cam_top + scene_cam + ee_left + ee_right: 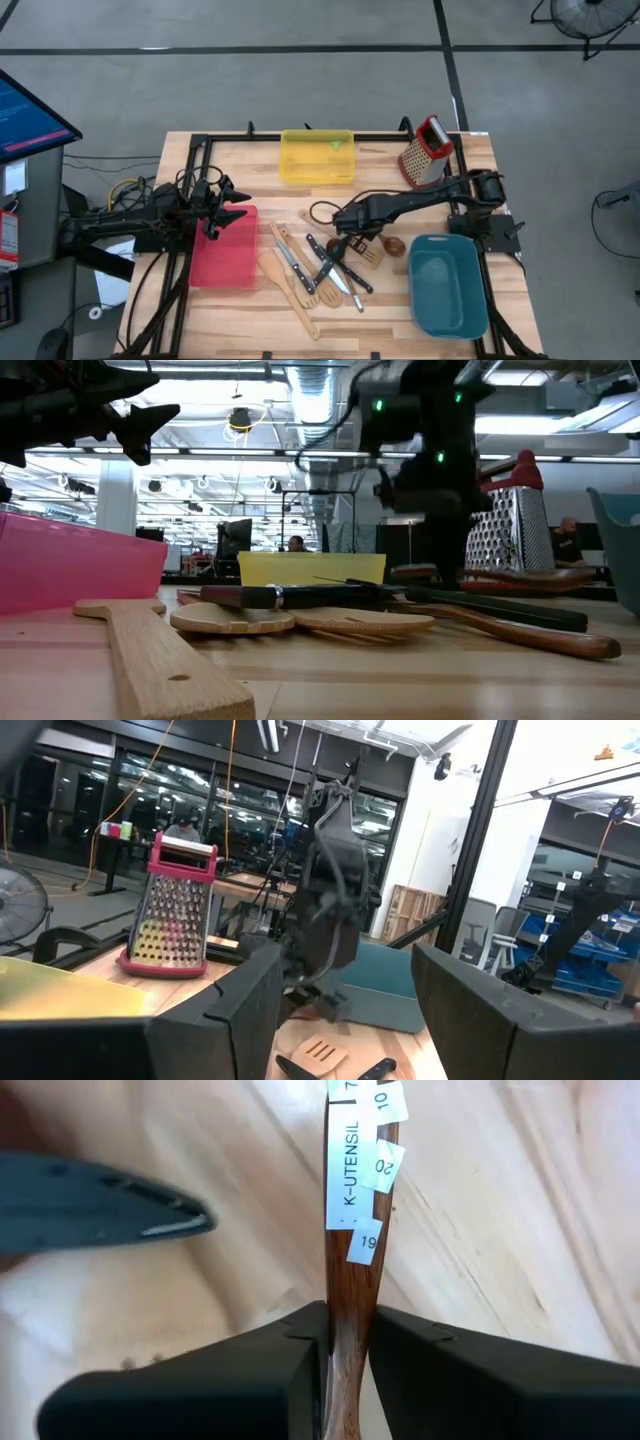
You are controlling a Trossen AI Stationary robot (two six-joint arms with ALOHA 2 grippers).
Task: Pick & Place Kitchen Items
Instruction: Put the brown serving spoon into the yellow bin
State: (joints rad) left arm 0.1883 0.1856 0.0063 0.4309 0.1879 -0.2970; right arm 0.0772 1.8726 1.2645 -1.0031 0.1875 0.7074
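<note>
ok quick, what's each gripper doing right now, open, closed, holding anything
Left gripper: open, empty, over the red bin.
Right gripper: fingers shut on the dark spoon handle.

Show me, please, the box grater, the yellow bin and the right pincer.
box grater [427,152], high view, its metal face.
yellow bin [317,171], high view, its front wall.
right pincer [346,1342], right wrist view, where it clamps the dark wooden spoon handle.

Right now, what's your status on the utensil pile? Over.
Right gripper down at the pile, fingers shut on a dark wooden spoon handle. Left gripper open, waiting above the red bin. Knives crowd the spoon.
</note>
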